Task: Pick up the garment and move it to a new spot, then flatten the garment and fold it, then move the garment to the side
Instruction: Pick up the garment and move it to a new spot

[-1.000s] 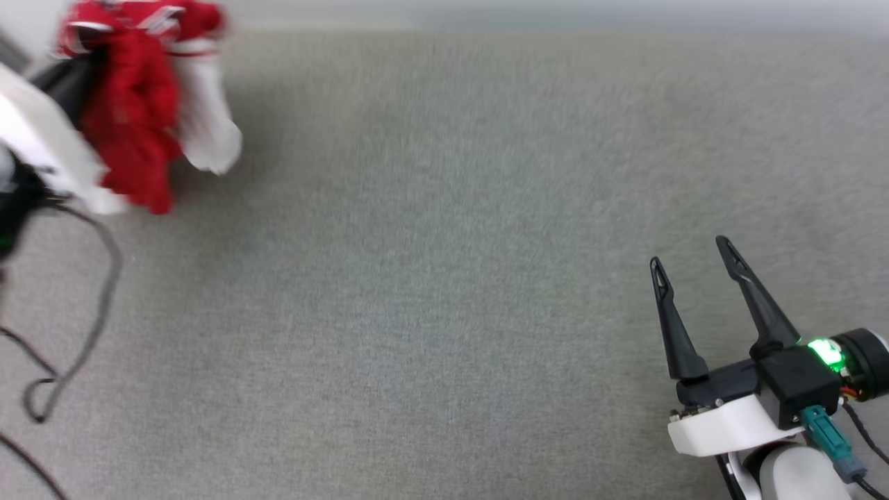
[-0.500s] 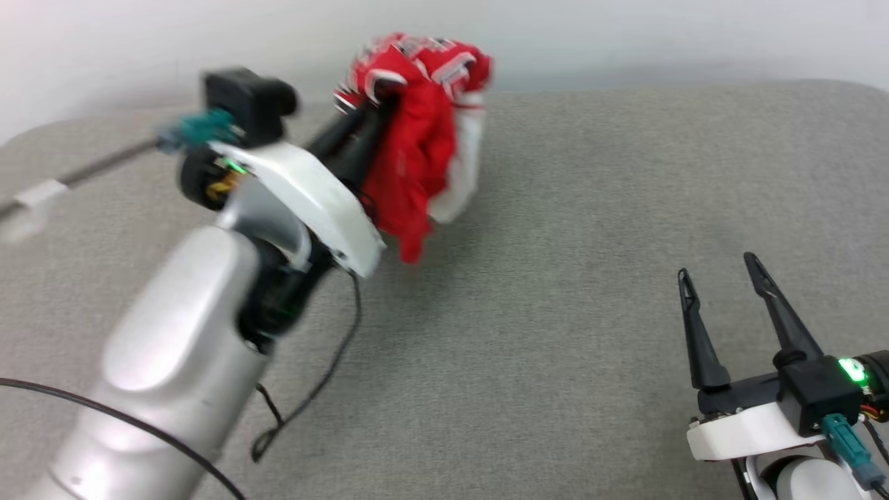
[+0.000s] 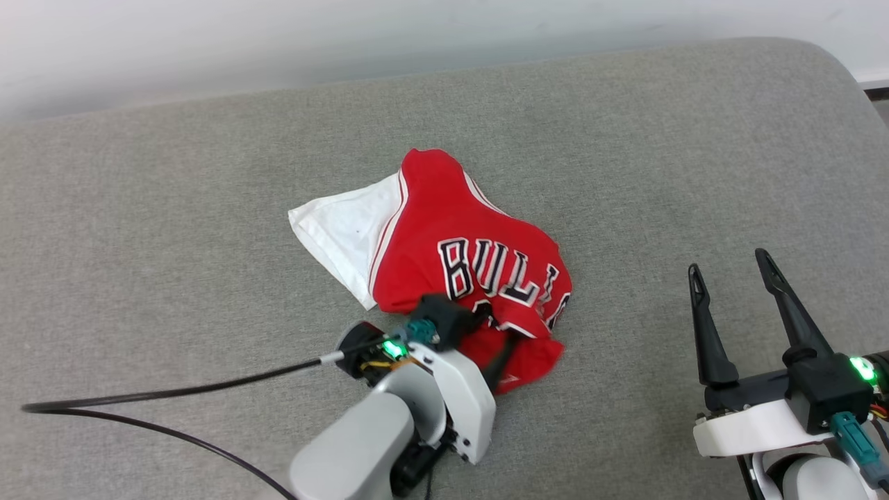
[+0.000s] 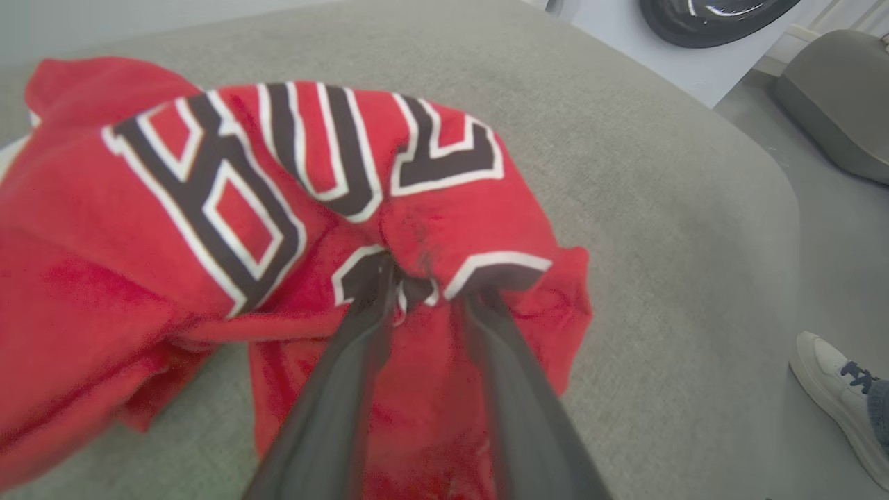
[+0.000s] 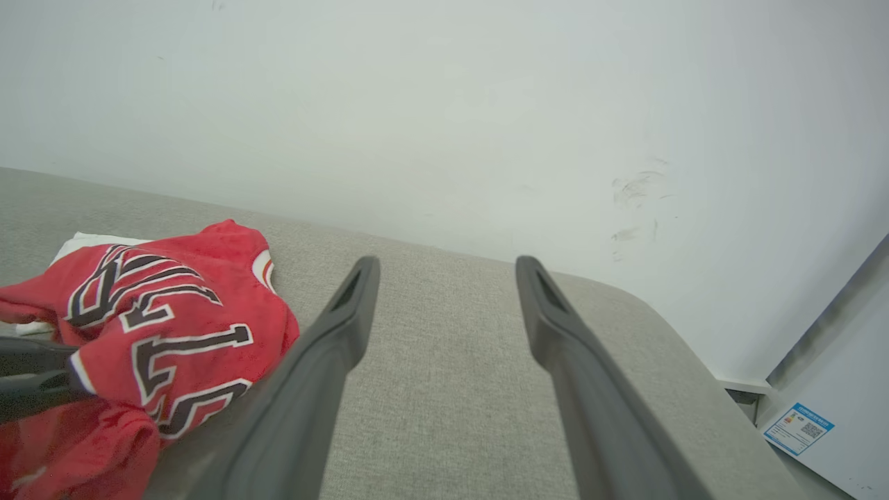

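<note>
Head view: the garment (image 3: 444, 229) lies crumpled in a loose heap on the grey cushion (image 3: 173, 278), about at the cushion's middle and a little toward its near edge. It is red, with black, white-outlined lettering (image 3: 489, 271) facing up and reading "BULL" before the cloth folds over. One white sleeve (image 3: 340, 232) spreads flat on the cushion, pointing toward the cushion's left end. The left arm (image 3: 444, 396) reaches in over the cushion's near edge, and a black cable (image 3: 173, 392) trails from its wrist across the cushion's near left part.

Left wrist view: the left gripper (image 4: 427, 288) sits low over the cushion with its two dark fingers (image 4: 333, 396) pushed into the garment's folds. The fingers stand partly apart, and a bunched fold of red cloth sits between their tips. The tips are buried in the cloth, so I cannot tell whether they pinch that fold or merely touch it. A pale shoe (image 4: 826, 375) shows on the floor beyond the cushion's rounded edge.

The right gripper (image 3: 728, 260) hovers above the cushion's near right part, its fingers spread wide with bare cushion showing between them. Right wrist view gives the same wide spread, the fingers pointing across the cushion toward the white wall (image 5: 417, 104) that rises behind the cushion's far edge. A small blue-and-white sticker (image 5: 799, 427) shows past the cushion's corner.
</note>
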Controlling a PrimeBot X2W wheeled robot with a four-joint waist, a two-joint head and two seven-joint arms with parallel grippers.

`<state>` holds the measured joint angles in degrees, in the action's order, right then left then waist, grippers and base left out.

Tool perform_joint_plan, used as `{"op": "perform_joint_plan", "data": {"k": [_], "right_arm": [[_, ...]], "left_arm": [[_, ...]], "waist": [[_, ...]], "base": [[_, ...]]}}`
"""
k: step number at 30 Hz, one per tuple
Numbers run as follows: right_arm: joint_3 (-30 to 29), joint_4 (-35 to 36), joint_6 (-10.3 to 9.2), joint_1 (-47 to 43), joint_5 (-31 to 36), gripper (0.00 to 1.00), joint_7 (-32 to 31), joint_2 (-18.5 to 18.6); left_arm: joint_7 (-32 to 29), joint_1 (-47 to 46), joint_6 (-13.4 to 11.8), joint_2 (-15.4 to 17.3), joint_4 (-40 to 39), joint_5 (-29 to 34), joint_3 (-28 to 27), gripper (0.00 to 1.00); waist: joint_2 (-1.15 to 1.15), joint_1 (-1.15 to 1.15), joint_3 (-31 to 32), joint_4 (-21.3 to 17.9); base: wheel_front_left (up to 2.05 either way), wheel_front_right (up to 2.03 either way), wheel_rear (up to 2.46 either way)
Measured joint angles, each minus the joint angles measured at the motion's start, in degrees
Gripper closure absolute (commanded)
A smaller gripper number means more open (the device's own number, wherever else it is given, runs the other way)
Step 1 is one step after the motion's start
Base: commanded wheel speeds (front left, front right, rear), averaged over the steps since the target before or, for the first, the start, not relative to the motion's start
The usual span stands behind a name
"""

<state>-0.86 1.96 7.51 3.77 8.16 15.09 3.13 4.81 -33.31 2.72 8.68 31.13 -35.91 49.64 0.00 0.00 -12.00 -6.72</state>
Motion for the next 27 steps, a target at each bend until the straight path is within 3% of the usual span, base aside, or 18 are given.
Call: {"op": "perform_joint_plan", "data": {"k": [5,11,16,22,27], "right_arm": [[-0.21,-0.57,0.0,-0.21,0.46,0.0,-0.01,-0.05],[-0.43,-1.3,0.0,-1.07,0.69,0.0,0.0,-0.1],[-0.24,-1.47,0.0,-2.18,0.91,0.0,-0.01,-0.12],[-0.42,-1.11,0.0,-3.37,0.89,0.0,0.0,-0.14],[0.78,0.87,0.0,-3.83,-0.36,0.0,0.0,-0.19]], "left_arm": [[4.16,0.51,1.57,-2.38,3.2,-0.73,0.48,0.0],[8.71,-0.1,2.71,-1.36,0.0,-2.29,-2.75,0.0],[10.02,-0.47,-0.87,5.04,-5.77,-0.82,-9.2,0.0],[10.17,7.29,-5.55,11.33,-15.63,0.48,-19.52,0.0],[10.26,18.57,-7.01,13.33,-25.16,5.57,-27.49,0.0]], "waist": [[0.0,0.0,0.62,1.15],[0.0,0.0,3.05,3.25],[0.0,0.0,5.66,5.2],[0.0,0.0,8.5,6.95],[0.0,0.0,9.77,7.52]], "base": [[0.0,0.0,0.0],[0.0,0.0,0.0],[0.0,0.0,0.0],[0.0,0.0,0.0],[0.0,0.0,0.0]]}}
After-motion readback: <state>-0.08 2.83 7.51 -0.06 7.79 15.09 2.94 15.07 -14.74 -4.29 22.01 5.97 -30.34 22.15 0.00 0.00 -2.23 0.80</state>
